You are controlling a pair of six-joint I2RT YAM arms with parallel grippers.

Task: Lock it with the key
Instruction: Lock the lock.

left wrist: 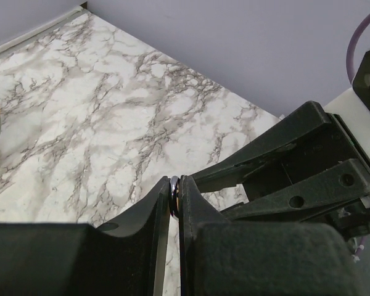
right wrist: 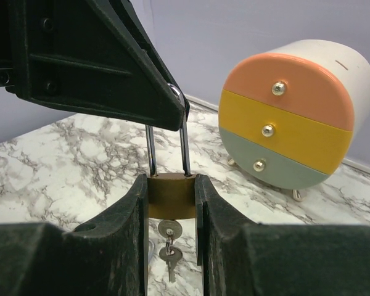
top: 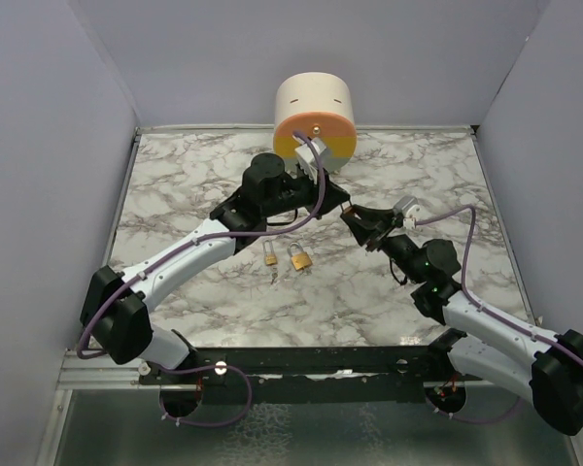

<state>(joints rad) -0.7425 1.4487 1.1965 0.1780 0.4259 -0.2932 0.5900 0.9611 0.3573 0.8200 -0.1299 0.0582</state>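
Observation:
In the right wrist view, my right gripper is shut on the brass body of a padlock, held above the table. Its steel shackle points up. A key sits in the lock's underside, and a second key dangles from it. My left gripper is shut on the top of the shackle, whose steel edge shows between the pads. From above, the left gripper and the right gripper meet at the table's middle right, hiding most of the padlock.
A round cream drawer box with orange, yellow and green fronts stands at the back centre. Two more brass padlocks lie on the marble table by the left forearm, small keys beside them. Grey walls surround the table.

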